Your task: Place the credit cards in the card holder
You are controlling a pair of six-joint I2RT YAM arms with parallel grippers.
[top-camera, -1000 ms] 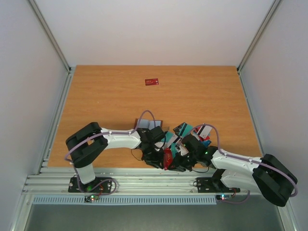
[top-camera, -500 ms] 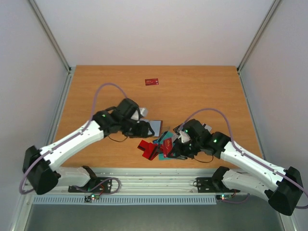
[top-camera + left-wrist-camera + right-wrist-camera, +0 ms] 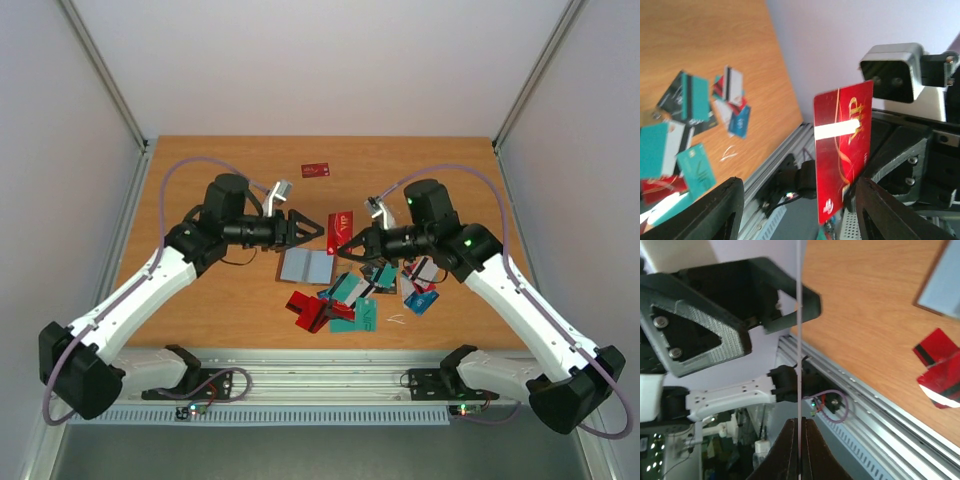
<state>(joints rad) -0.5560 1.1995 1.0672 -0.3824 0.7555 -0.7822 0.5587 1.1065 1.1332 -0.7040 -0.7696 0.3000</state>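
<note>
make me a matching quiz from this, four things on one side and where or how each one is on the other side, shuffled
Things
1. left pincer
2. right pincer
3. lone red card
4. pile of cards

Place or state
A. lying flat by itself toward the far edge of the table
B. shut on the upright red card
C. scattered on the near half of the table
D. open, facing the other pincer

Pairs: 1-D, 2-B, 3-A, 4-C
</note>
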